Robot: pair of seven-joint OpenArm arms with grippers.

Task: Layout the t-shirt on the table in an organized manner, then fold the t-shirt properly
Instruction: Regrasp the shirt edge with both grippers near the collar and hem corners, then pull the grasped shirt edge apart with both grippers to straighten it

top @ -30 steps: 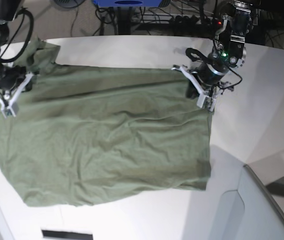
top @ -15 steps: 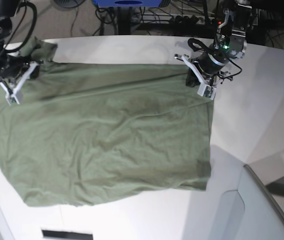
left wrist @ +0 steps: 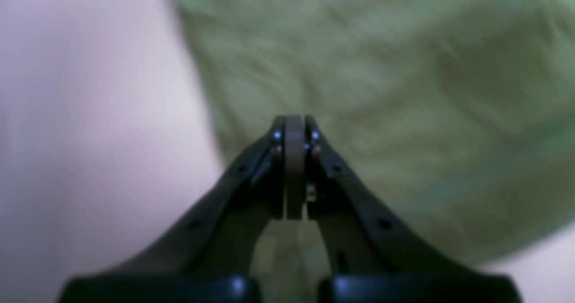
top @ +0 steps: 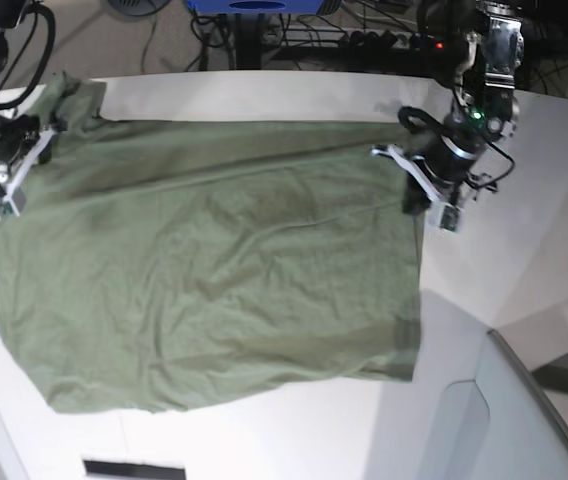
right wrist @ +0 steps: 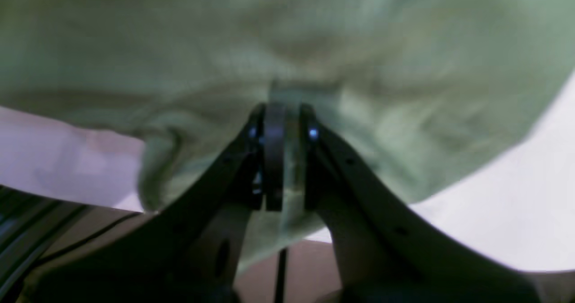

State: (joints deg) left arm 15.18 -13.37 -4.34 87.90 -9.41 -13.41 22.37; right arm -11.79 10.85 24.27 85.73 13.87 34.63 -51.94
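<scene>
The olive-green t-shirt (top: 214, 270) lies spread across the white table (top: 524, 260), with a crease running between the two grippers. My left gripper (top: 411, 200) is at the shirt's far right corner. In the left wrist view this gripper (left wrist: 295, 118) has its jaws pressed together over the blurred t-shirt (left wrist: 382, 69), with table (left wrist: 90, 114) to the left. My right gripper (top: 19, 170) is at the far left edge of the shirt. The right wrist view shows the gripper (right wrist: 285, 107) shut on a pinched fold of the t-shirt (right wrist: 314, 33), above the table (right wrist: 516, 204).
A grey translucent panel (top: 524, 420) stands at the near right corner. Cables and a power strip (top: 344, 40) lie beyond the table's far edge, by a blue object (top: 254, 5). A sleeve bunches at the far left corner (top: 74, 95), near the table's edge.
The left gripper has swung to the right and the right gripper has moved to the left. The shirt's far edge has shifted back slightly and lies straighter and flatter.
</scene>
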